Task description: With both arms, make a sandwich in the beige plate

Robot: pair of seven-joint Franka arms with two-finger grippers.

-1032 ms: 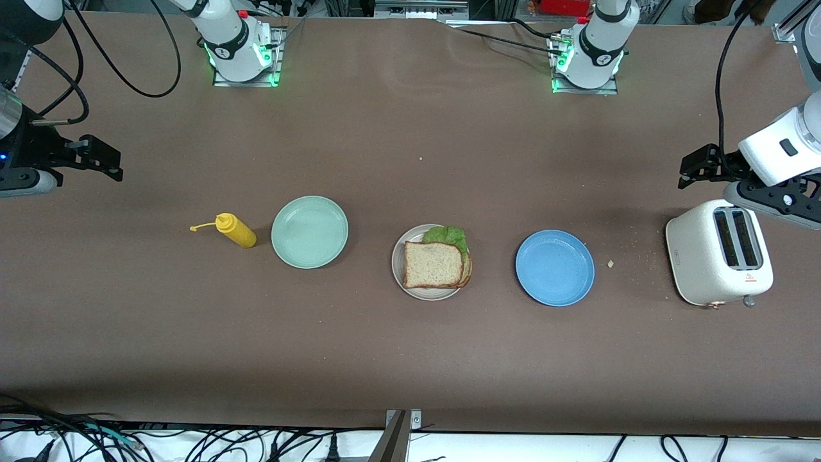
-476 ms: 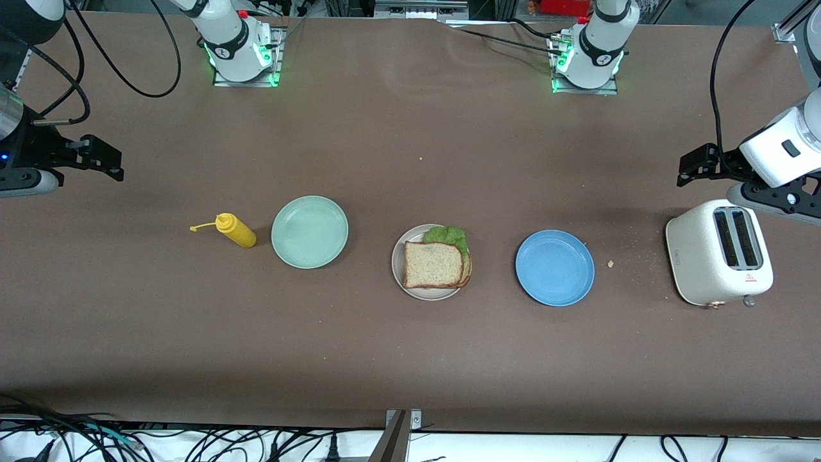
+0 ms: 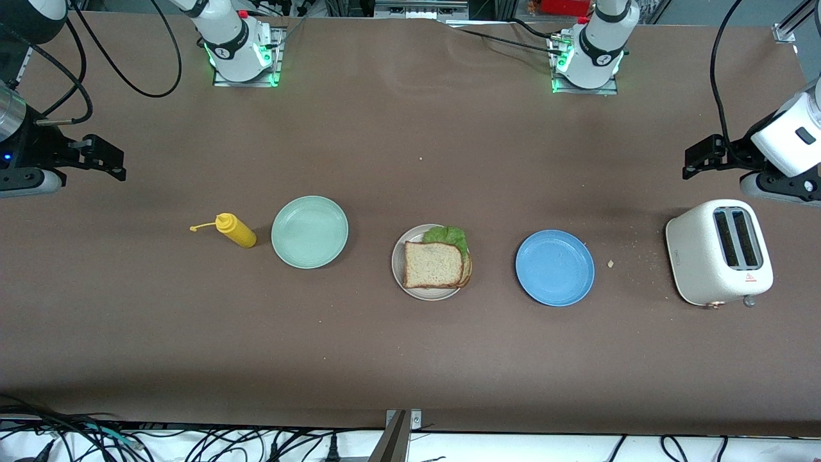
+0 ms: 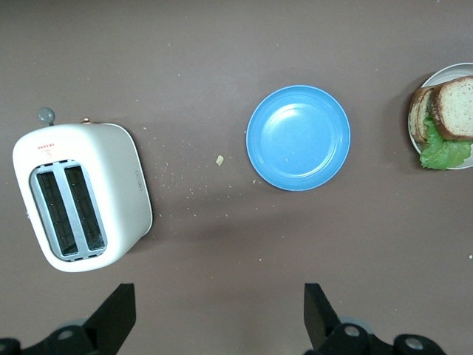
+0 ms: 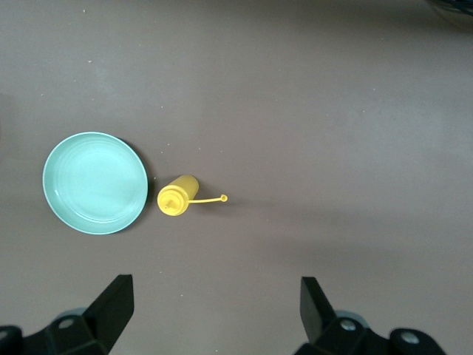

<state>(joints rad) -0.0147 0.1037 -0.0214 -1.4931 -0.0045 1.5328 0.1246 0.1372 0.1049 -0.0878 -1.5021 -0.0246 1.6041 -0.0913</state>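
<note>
Since the sandwich [image 3: 436, 263] already sits stacked on the beige plate [image 3: 398, 269] in the front view, with lettuce [image 3: 447, 235] peeking from the edge away from the camera, the job looks finished, and the sound move is to keep both arms clear. There the left gripper [image 3: 699, 158] hangs near the toaster [image 3: 717, 251] and the right gripper [image 3: 102, 157] over bare table, both empty. In the left wrist view, wide-spread fingers [image 4: 319, 310] frame the toaster, blue plate [image 4: 298, 137] and scattered crumbs [image 4: 219, 160]. In the right wrist view, parted fingers [image 5: 314, 305] overlook the mint plate [image 5: 94, 183] and mustard bottle [image 5: 177, 195]; nothing obstructs.
</note>
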